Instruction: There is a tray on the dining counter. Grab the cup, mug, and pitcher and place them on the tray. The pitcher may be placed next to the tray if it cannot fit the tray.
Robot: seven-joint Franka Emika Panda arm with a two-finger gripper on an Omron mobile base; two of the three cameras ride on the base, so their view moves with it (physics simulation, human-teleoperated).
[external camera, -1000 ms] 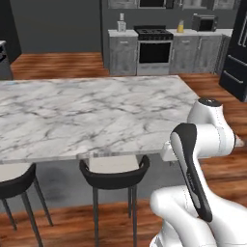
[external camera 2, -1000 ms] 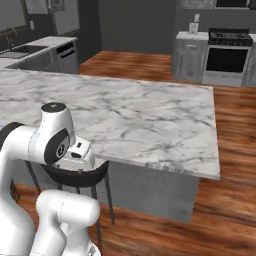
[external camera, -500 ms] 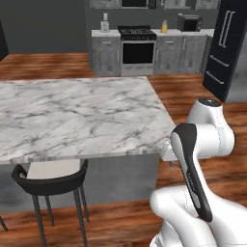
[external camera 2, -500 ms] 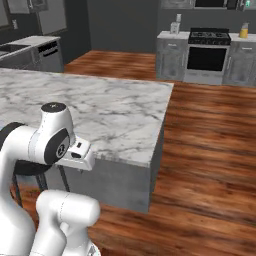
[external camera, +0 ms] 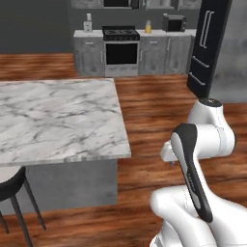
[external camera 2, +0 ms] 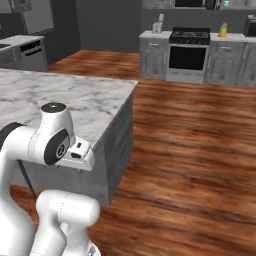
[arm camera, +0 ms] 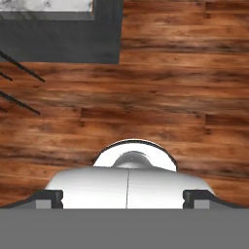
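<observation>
Here, you look out over the end of the dining counter (external camera: 58,120), its white marble top with grey veins taking up the left of the left base view, and the same corner shows at the left of the right base view. The stretch of top you can see carries nothing.

The left base view gives you a dark stool (external camera: 12,185) tucked under the counter's near edge at the lower left, and a tall black fridge (external camera: 210,46) at the upper right. The right base view instead gives you a side counter with a dark appliance front (external camera 2: 32,52) at the far left.

Both base views share the far wall: grey cabinets (external camera: 89,53), a black oven (external camera: 121,53) under a stovetop, and a small yellow-orange container (external camera: 148,27) standing on the cabinet top to the oven's right. It is too small to tell what it is. A dark microwave (external camera: 173,22) sits just beside it in the left base view.

The hand view looks straight down at the wood floor (arm camera: 160,87), with the counter's grey base (arm camera: 63,41) and thin black stool legs (arm camera: 22,68) at the upper left. The gripper (arm camera: 124,199) has its two dark finger tips (arm camera: 48,199) spread wide, nothing between them.

No label or writing is readable anywhere.
</observation>
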